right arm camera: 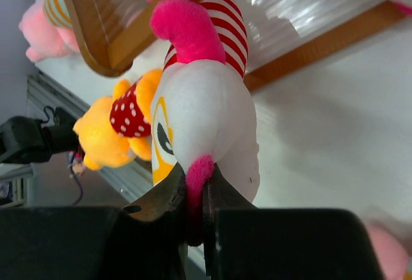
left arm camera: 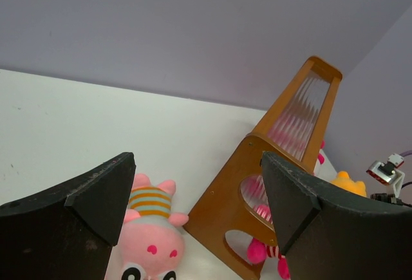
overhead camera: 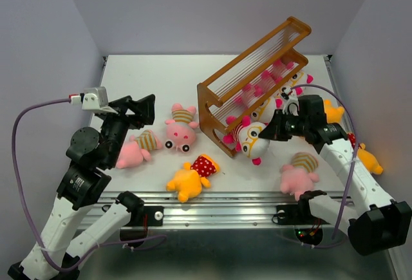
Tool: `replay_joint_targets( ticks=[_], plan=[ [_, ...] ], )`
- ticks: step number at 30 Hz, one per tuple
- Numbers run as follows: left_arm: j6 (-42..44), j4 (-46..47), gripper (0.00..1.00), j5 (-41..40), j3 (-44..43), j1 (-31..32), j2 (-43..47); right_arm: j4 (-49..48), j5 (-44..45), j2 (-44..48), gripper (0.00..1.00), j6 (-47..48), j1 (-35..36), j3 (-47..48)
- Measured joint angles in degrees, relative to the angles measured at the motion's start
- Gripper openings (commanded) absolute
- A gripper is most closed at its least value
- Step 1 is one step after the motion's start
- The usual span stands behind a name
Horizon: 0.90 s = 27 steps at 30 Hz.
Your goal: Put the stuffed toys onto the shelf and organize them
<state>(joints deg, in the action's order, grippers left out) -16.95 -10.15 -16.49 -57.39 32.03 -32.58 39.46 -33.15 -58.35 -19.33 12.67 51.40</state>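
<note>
The jaws of the right arm (overhead camera: 341,158) are pinched together on the bright pink ear of a white-faced plush toy with orange glasses and a red-and-white striped shirt (right arm camera: 206,106). That toy sits at the near end of the orange-brown wooden two-tier shelf (overhead camera: 264,58), its body against the curved side panel. Whether it rests on the white table (overhead camera: 141,74) cannot be told.

The jaws of the left arm (overhead camera: 87,164) stand wide apart and hold nothing, raised above the table. Past them lies a pink plush toy in a striped shirt (left arm camera: 151,232), just beside the shelf's end.
</note>
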Motion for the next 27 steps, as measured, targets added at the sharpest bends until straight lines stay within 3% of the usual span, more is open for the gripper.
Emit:
replay_joint_targets(
  ticks=[15, 27],
  plan=[
    [-1.68, -0.42, 0.90, 0.02, 0.00, 0.00, -0.50, -31.21, 3.96, -3.10, 0.01, -6.69, -0.02, -12.79],
    [-2.51, -0.42, 0.90, 0.17, 0.00, 0.00, -1.29, -44.54, 5.75, -9.94, 0.01, -9.42, 0.15, -15.04]
  ],
)
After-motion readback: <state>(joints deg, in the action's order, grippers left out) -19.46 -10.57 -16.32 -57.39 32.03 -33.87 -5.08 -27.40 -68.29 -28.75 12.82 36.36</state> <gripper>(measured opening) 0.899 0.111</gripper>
